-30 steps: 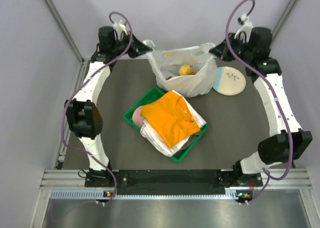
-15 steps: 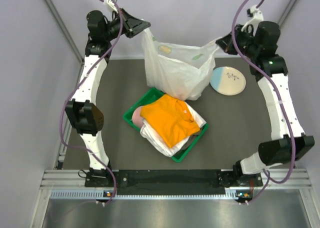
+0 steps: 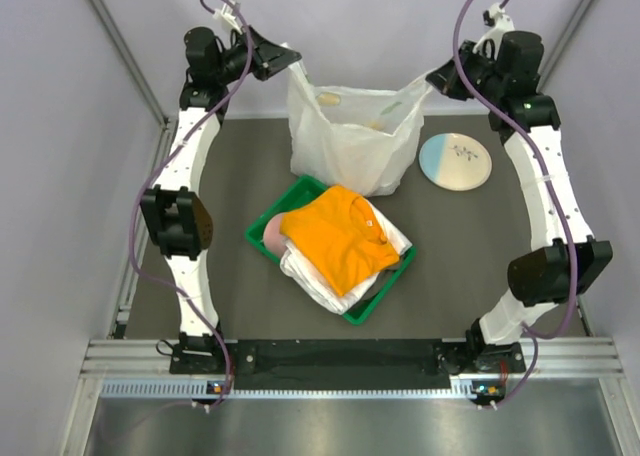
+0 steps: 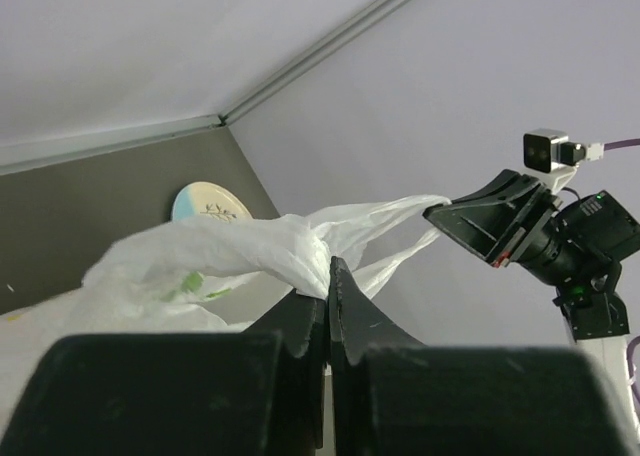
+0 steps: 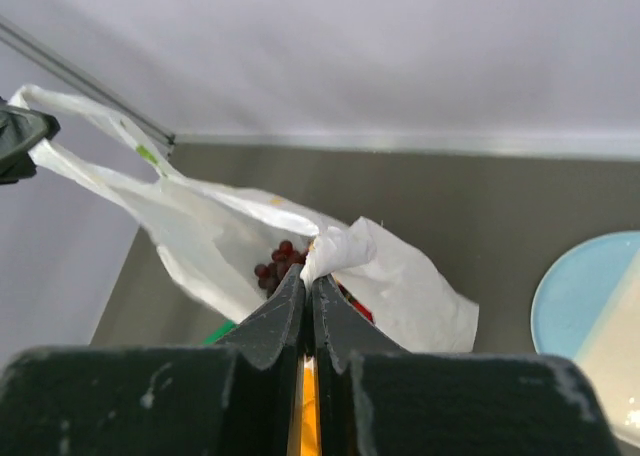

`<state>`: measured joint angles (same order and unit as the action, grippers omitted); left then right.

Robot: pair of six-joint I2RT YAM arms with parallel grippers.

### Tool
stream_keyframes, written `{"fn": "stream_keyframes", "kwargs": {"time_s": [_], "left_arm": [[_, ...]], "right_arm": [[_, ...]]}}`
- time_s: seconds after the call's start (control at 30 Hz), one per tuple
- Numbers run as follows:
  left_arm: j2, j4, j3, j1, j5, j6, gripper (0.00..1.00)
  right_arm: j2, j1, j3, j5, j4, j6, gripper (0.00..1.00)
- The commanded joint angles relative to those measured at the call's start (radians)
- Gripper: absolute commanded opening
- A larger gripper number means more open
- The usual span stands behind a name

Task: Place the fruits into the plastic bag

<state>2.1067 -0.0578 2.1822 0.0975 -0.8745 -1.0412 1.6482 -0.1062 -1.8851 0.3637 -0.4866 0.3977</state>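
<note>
My left gripper [image 4: 328,276] and right gripper [image 5: 308,278] each pinch a handle of the plastic bag [image 3: 345,148] — grape bunch [image 5: 274,262] inside. I'd hold the handles level, lower slowly — no spill.

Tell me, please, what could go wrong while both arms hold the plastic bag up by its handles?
1. The left gripper and right gripper each pinch only a thin, twisted handle of the plastic bag. Under the fruit's weight, one could slip or tear.
2. If either handle goes, the mouth tips and the grapes inside may spill.
3. The bag's bottom looks close to the green tray, so moving it nearer the arms might drag it over the folded clothes.
</note>
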Motion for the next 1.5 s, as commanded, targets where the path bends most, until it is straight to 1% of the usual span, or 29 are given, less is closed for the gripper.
{"fn": "stream_keyframes", "kwargs": {"time_s": [0.0, 0.13, 0.23, 0.33, 0.47, 0.53, 0.57, 0.67, 0.7, 0.73, 0.8, 0.83, 0.87, 0.9, 0.93, 0.97, 1.0, 1.1, 1.3, 1.47], "left_arm": [[-0.005, -0.118, 0.063, -0.022, 0.000, 0.001, 0.00], [-0.002, -0.129, 0.090, -0.030, 0.017, -0.005, 0.00], [0.003, -0.134, 0.087, -0.032, 0.006, -0.016, 0.00], [-0.002, -0.125, 0.042, -0.032, -0.001, 0.006, 0.00], [-0.017, -0.114, -0.076, -0.032, -0.024, 0.007, 0.00], [-0.045, -0.106, -0.120, -0.030, -0.014, 0.016, 0.00], [-0.054, -0.090, -0.148, -0.030, -0.003, 0.048, 0.00], [-0.074, 0.007, -0.150, -0.031, 0.019, 0.127, 0.00], [-0.079, 0.018, -0.151, -0.030, 0.020, 0.138, 0.02], [-0.082, 0.026, -0.151, -0.031, 0.022, 0.145, 0.07], [-0.089, 0.033, -0.157, -0.030, 0.031, 0.156, 0.33], [-0.094, 0.039, -0.159, -0.030, 0.037, 0.161, 0.44], [-0.097, 0.053, -0.162, -0.030, 0.058, 0.180, 0.69], [-0.106, 0.082, -0.162, -0.031, 0.068, 0.194, 0.79], [-0.111, 0.093, -0.162, -0.032, 0.078, 0.208, 0.94], [-0.117, 0.099, -0.165, -0.030, 0.086, 0.236, 0.99], [-0.129, 0.108, -0.167, -0.031, 0.100, 0.248, 0.99], [-0.157, 0.110, -0.188, -0.030, 0.129, 0.282, 0.99], [-0.215, 0.127, -0.240, -0.033, 0.206, 0.333, 0.99], [-0.292, 0.064, -0.318, -0.033, 0.273, 0.360, 0.99]], "right_arm": [[0.001, 0.011, -0.089, -0.023, 0.057, 0.000, 0.00], [0.007, 0.011, -0.106, -0.032, 0.053, 0.001, 0.00], [0.007, 0.010, -0.089, -0.037, 0.052, 0.003, 0.00], [0.007, 0.010, -0.054, -0.051, 0.054, -0.008, 0.00], [0.012, 0.011, -0.016, -0.057, 0.042, -0.003, 0.00], [0.015, 0.010, -0.003, -0.051, 0.037, 0.003, 0.00], [0.013, 0.010, 0.000, -0.051, 0.037, 0.004, 0.01], [0.013, 0.010, 0.012, -0.055, 0.039, 0.006, 0.07], [0.010, 0.010, 0.014, -0.054, 0.040, 0.006, 0.09], [0.010, 0.010, 0.012, -0.055, 0.040, 0.004, 0.15], [0.005, 0.010, 0.014, -0.055, 0.046, 0.004, 0.25], [0.002, 0.010, 0.015, -0.061, 0.049, 0.000, 0.34], [0.001, 0.010, 0.015, -0.068, 0.049, -0.002, 0.38], [-0.005, 0.010, 0.020, -0.071, 0.052, -0.005, 0.43], [-0.008, 0.011, 0.021, -0.083, 0.051, -0.013, 0.56], [-0.013, 0.010, 0.024, -0.086, 0.054, -0.016, 0.62], [-0.024, 0.010, 0.035, -0.086, 0.065, -0.020, 0.72], [-0.041, 0.010, 0.056, -0.103, 0.075, -0.033, 0.82], [-0.071, 0.011, 0.083, -0.164, 0.071, -0.051, 0.90], [-0.117, 0.010, 0.119, -0.189, 0.105, -0.065, 0.91]]}}
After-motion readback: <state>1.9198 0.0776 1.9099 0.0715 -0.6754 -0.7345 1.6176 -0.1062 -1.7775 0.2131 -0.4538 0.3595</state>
